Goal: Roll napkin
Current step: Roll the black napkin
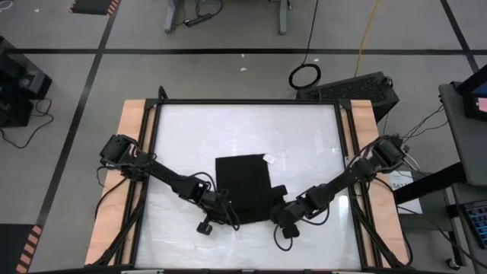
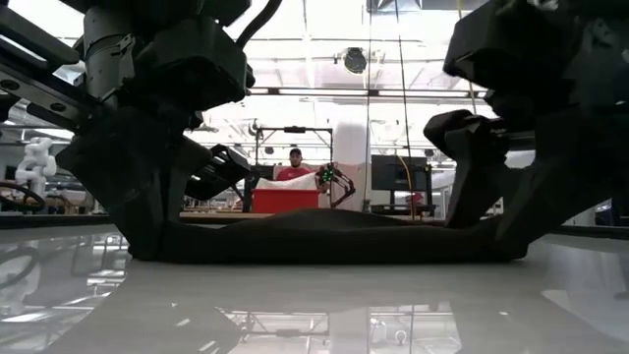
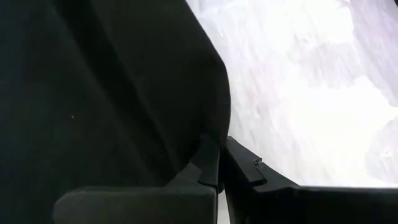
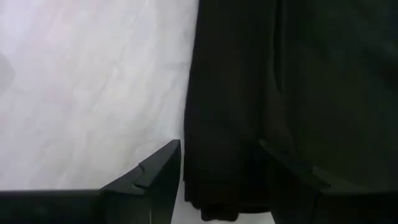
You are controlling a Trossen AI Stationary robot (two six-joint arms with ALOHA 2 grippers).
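Two dark jointed arms, black cables looped alongside, angular black fingers [image 4: 155,180].

napkin [image 1: 243,188] near edge hidden under both hands, tag [image 1: 268,159] too small to read

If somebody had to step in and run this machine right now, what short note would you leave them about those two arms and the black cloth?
Left gripper: at the near left corner of the plain black soft cloth napkin; jaws look nearly closed at its edge, a grip is not certain.
Right gripper: at the near right corner, jaws open, straddling the cloth's edge.
Napkin: near edge folded over, the rest flat on the white glossy table top, small white tag at its far right corner.
Done: both arms at the near edge.
Left: grip, then roll; only a first fold shows yet.
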